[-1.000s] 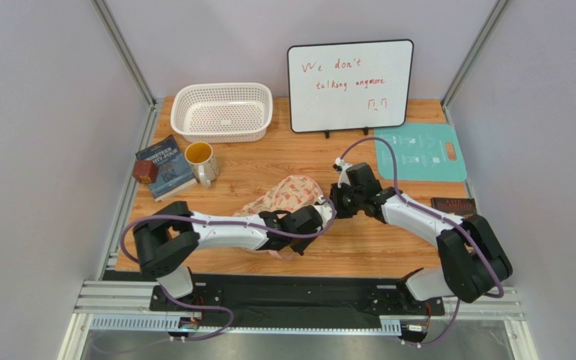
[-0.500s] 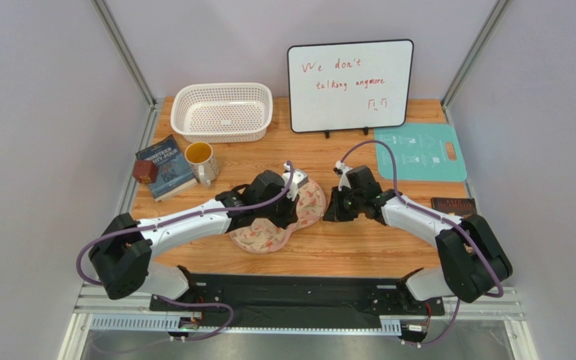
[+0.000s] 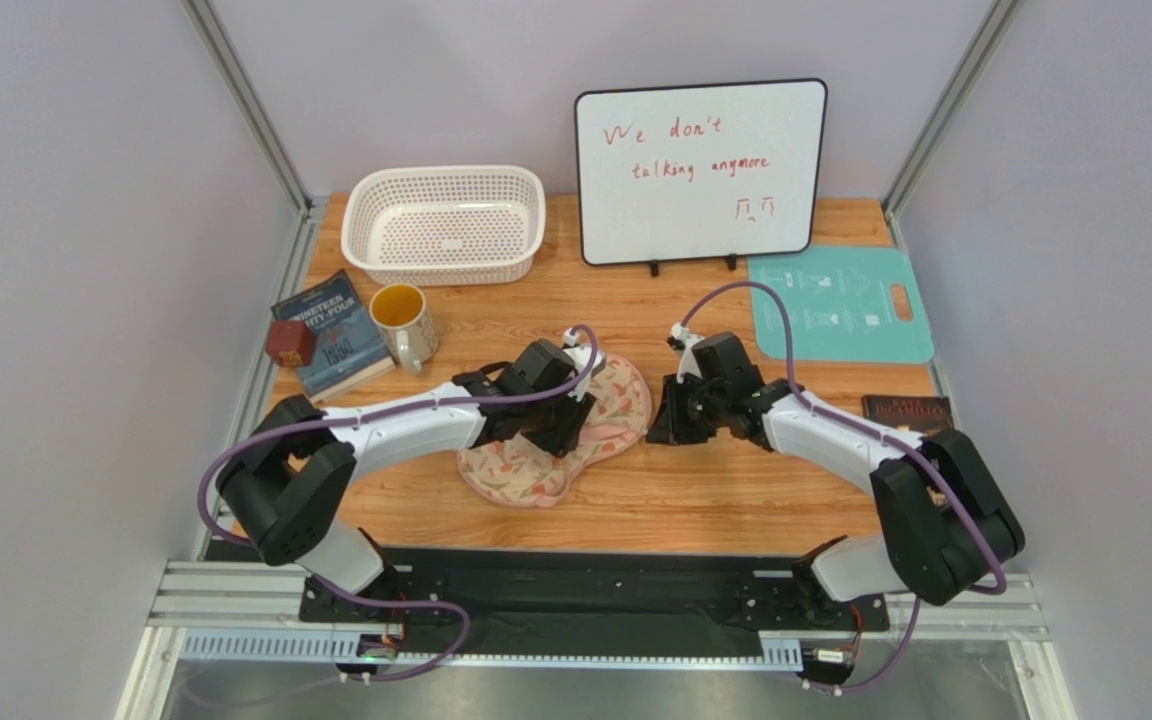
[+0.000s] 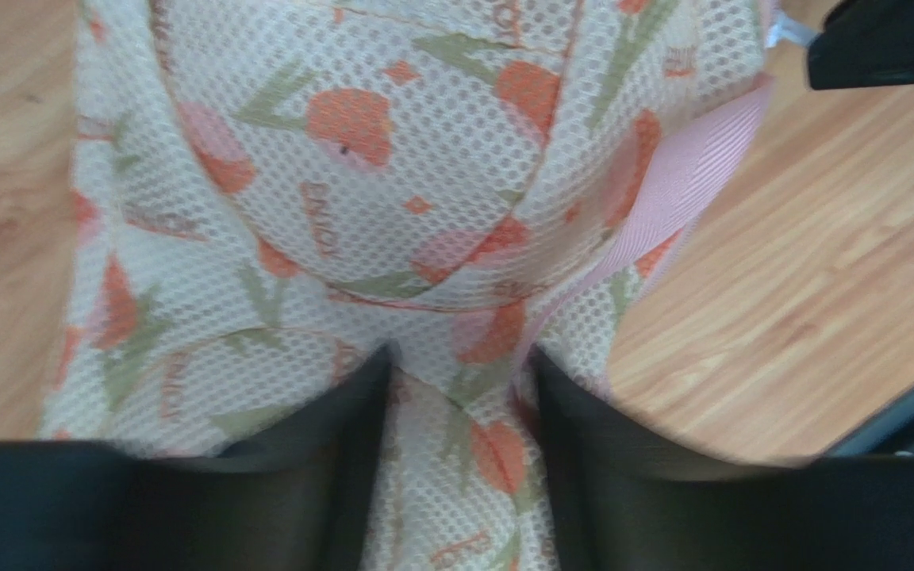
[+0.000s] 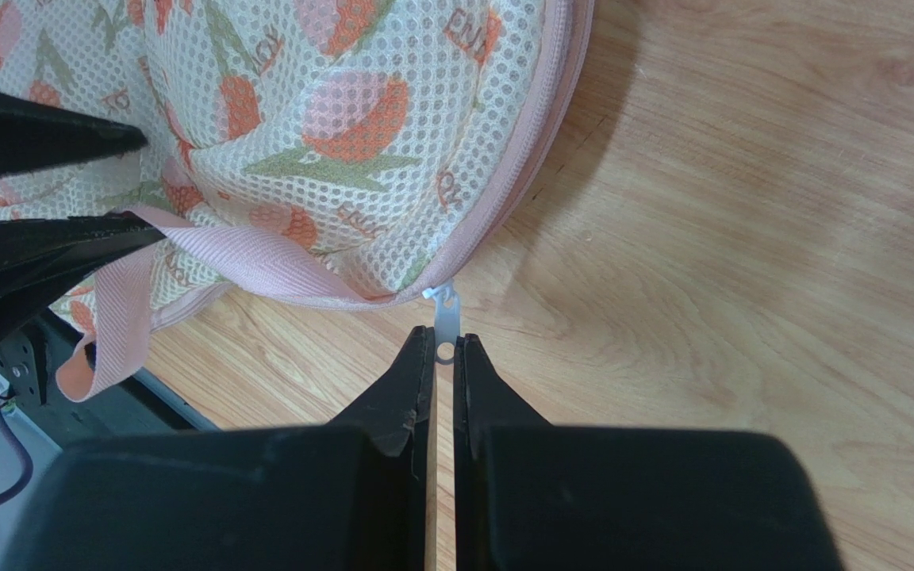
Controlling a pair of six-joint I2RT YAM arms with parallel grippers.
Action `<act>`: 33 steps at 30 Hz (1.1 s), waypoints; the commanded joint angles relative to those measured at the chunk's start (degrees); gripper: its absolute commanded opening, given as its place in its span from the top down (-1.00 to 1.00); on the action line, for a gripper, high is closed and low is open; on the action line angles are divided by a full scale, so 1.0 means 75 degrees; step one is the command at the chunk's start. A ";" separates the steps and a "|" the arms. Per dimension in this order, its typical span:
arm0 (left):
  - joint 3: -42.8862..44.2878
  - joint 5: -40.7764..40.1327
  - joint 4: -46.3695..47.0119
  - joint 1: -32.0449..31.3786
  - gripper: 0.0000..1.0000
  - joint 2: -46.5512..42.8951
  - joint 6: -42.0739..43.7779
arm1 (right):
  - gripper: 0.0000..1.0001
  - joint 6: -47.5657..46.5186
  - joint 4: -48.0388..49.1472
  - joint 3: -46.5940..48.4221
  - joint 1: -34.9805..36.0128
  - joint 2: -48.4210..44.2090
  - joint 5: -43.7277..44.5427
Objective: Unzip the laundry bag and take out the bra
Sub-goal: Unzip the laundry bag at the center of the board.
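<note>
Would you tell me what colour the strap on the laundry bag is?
Pale pink, a ribbed woven strap on the laundry bag; the right wrist view shows it best.

Surface (image 3: 717,503): wooden tabletop carrying everything listed here.
Laundry bag (image 3: 575,435): cream, peanut-shaped mesh pouch lying flat near the middle of the surface, one lobe nearer the arms, the other farther back and to the right.
Left claw (image 3: 560,428): on top of the laundry bag, over its middle.
Right claw (image 3: 668,413): just right of the laundry bag, at its zipper edge.
Zipper pull (image 5: 444,319): small plastic tab between the right claw's fingertips.
Basket (image 3: 444,222): white perforated plastic tub at back left.
Whiteboard (image 3: 699,171): upright at back, right of the basket.
Mug (image 3: 402,326): in front of the basket.
Book (image 3: 330,333): left of the mug, touching it.
Mat (image 3: 841,305): flat teal board at back right.
</note>
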 commanded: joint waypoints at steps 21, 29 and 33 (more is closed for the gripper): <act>0.0342 0.0431 0.0608 -0.0008 -0.09 0.0456 0.0789 | 1.00 -0.0323 -0.0120 0.0454 0.0005 0.0237 -0.0155; 0.0810 0.0758 0.0690 0.0003 0.61 0.1250 0.0718 | 1.00 -0.0264 -0.0050 0.0489 0.0005 0.0366 -0.0132; 0.0787 0.0795 0.0878 0.0003 1.00 0.1675 0.0391 | 1.00 -0.0147 0.0137 0.0349 0.0005 0.0401 -0.0120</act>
